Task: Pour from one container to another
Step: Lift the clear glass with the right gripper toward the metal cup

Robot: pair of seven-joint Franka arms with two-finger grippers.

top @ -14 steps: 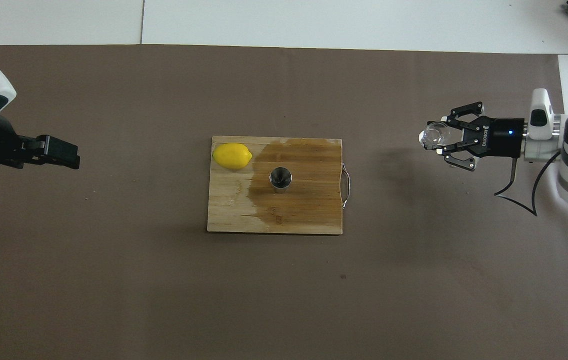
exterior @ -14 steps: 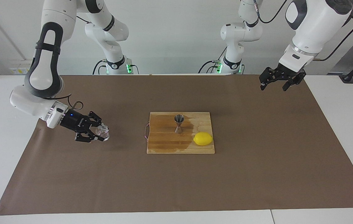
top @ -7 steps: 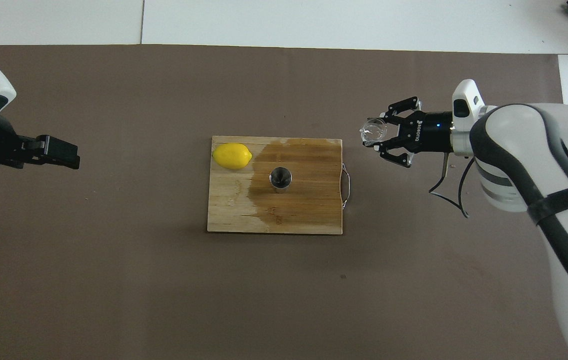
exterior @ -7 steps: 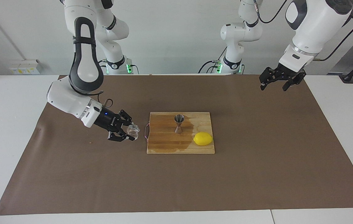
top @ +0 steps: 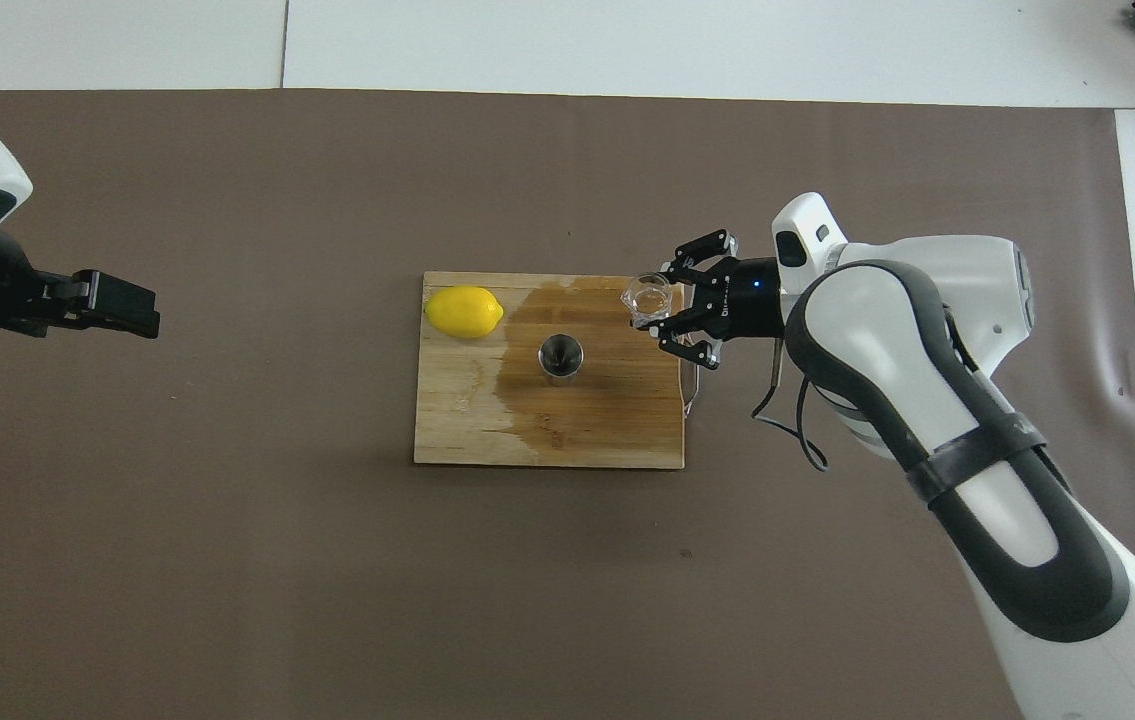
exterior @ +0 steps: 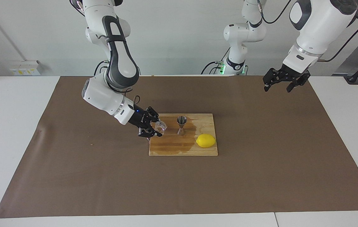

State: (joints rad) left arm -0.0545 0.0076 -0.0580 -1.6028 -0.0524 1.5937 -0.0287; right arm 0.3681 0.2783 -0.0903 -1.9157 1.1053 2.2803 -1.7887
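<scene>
My right gripper (exterior: 155,128) is shut on the small clear glass cup (exterior: 161,126) and holds it in the air over the edge of the wooden cutting board (exterior: 172,148) at the right arm's end. From overhead the cup (top: 649,298) shows its round rim, with the right gripper (top: 664,306) around it. The steel jigger (exterior: 181,125) stands upright mid-board, a short gap from the cup; seen from overhead the jigger (top: 560,357) shows its open mouth. My left gripper (exterior: 277,89) hangs open and empty above the mat at the left arm's end, and the arm waits.
A yellow lemon (exterior: 206,140) lies on a board corner toward the left arm's end, farther from the robots than the jigger. A dark wet stain covers much of the board (top: 487,430) around the jigger. A brown mat (exterior: 261,176) covers the table.
The right arm has carried the glass cup from above the mat at its own end of the table over to the board's edge, close to the jigger. The left arm has not moved.
</scene>
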